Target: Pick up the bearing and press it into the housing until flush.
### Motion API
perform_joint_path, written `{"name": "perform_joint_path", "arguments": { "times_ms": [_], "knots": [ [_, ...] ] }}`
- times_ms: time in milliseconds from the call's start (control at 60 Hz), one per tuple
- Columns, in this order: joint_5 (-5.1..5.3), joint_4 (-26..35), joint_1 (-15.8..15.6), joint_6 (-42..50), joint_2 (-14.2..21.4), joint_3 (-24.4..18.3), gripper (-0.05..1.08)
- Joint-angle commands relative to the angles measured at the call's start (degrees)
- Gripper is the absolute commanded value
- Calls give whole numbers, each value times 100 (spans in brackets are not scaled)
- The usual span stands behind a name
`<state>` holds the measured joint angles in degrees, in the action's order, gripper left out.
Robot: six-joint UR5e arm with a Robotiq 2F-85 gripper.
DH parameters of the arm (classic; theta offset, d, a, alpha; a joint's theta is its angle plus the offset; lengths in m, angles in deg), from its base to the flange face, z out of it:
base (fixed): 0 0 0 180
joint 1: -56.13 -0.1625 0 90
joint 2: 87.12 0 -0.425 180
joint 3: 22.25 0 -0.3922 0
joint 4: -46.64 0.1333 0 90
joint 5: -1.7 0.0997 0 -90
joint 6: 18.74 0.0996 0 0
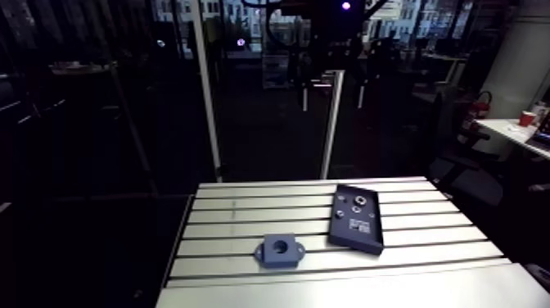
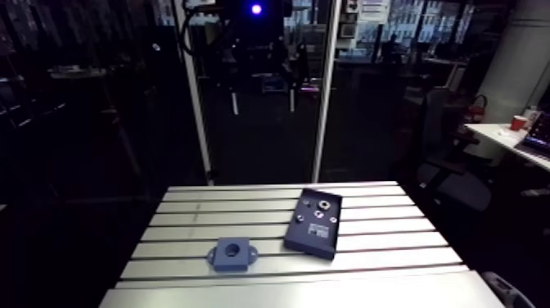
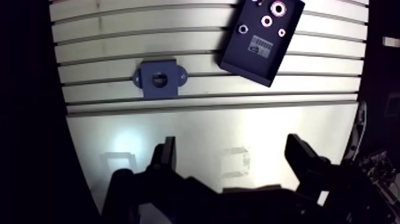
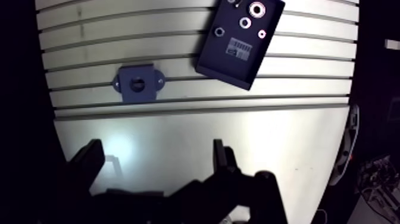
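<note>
The blue housing (image 3: 159, 78), a flanged block with a round bore, lies flat on the slotted table (image 1: 237, 215). Beside it, a little farther back, a dark tray (image 3: 245, 59) sits at an angle and holds several ring-shaped parts. The largest ring (image 3: 278, 8) lies at the tray's far end, with smaller rings (image 3: 243, 28) near it. My gripper (image 3: 232, 143) hangs high over the smooth front strip of the table, well short of both housing and tray. It is open, with nothing between its fingers. In the arm view the housing (image 1: 279, 250) lies left of the tray (image 1: 360, 233).
A white label (image 3: 260, 44) is stuck inside the tray. The table's smooth front plate (image 3: 196, 125) lies under the gripper, with a bright light spot on it. Vertical aluminium posts (image 1: 331, 123) rise behind the table's back edge.
</note>
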<state>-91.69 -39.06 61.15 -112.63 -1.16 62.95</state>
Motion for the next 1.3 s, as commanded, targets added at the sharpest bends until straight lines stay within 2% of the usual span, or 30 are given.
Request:
{"name": "perform_joint_path", "arguments": {
  "times_ms": [17,133,200,350,533,1150,1300],
  "knots": [
    [-49,-28,98,-107,-31,36,1],
    [-62,-53,310,-312,-69,37,1],
    [-52,-228,569,-561,-166,60,1],
    [-70,-494,702,-743,-315,165,1],
    [-36,-683,1159,-905,-517,193,1],
    [-17,-1652,1367,-1117,-1185,344,1],
    [-26,-1681,1422,-1225,-1285,335,1]
  ]
}}
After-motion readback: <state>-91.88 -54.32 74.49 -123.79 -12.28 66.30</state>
